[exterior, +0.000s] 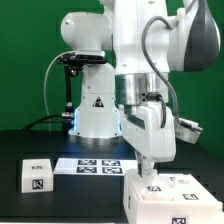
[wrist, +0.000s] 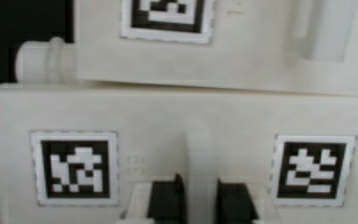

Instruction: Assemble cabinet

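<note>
Though the jaws sit at the cabinet, its inside is hidden.

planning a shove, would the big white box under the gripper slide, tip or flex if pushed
The cabinet box looks broad for its height, so it would probably slide rather than tip. Its moulded white plastic looks rigid, so little flex is likely. That smooth surface may be slippery for the gripper.

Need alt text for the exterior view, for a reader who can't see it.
A white robot arm reaches down, its gripper at the top of a white tagged cabinet box at the exterior view's lower right. A smaller white tagged part sits at lower left, with the flat marker board between them on the dark table.
</note>
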`<action>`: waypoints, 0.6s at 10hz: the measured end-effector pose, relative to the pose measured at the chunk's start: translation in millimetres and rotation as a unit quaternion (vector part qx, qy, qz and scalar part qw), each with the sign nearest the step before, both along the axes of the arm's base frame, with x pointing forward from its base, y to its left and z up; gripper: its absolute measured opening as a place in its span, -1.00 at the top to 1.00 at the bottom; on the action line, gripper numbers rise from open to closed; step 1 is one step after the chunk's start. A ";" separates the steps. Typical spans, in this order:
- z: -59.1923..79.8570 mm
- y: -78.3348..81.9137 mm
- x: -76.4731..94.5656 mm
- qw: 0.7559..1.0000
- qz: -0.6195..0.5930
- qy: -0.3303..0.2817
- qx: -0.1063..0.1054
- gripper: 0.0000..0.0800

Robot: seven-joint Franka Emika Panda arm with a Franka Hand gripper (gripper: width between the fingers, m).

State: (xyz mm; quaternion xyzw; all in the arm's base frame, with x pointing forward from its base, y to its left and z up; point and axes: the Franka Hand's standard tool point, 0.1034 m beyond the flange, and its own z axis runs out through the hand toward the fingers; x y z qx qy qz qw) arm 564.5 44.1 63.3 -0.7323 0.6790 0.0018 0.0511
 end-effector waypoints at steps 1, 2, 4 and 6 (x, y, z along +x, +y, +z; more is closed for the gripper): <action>0.0 -0.3 0.1 1.000 0.000 0.000 0.000 0.84; 0.0 -0.3 0.2 1.000 0.000 0.000 0.000 0.84; 0.1 0.2 9.7 1.000 0.000 -0.005 -0.002 0.84; -0.6 1.1 25.2 1.000 0.001 -0.009 -0.003 0.84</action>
